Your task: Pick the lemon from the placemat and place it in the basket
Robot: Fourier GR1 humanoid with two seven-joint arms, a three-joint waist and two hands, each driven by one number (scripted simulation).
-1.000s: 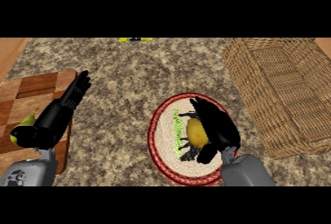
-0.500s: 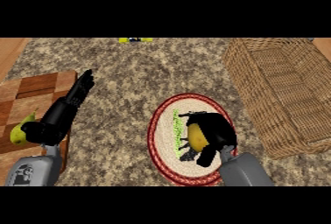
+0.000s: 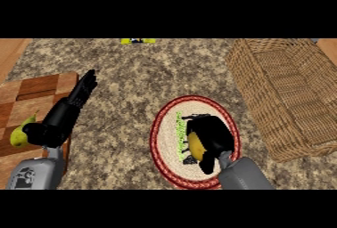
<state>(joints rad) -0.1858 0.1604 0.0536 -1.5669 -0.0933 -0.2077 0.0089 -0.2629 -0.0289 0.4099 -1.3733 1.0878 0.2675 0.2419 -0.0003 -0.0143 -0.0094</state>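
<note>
On the round placemat near the counter's front edge, the lemon lay under the right hand, whose fingers were curled over and round it — only a yellow sliver showed at the hand's left side. The likeliest trouble from here, as I judged it, was in the lift: the fruit is round and smooth-skinned, and if the fingers cupped it from above without the thumb getting under, it could roll out onto the placemat or off toward the speckled counter. How far the thumb reached beneath could not be told, since the hand hid most of the lemon. A second risk lay in the carry — the wicker basket stood to the right, along the counter's right edge, and its near wall rose between the placemat and its hollow; a low sweep could catch that rim and knock the fruit free.

The right forearm came in from the lower edge, slanting up and left, with the wrist bent so the palm faced down over the middle of the placemat.

The left hand rested at the counter's left side, fingers straight and together, pointing away from the robot, beside a checkered wooden board. A small yellow-green fruit sat on that board, beside the left forearm.
</note>
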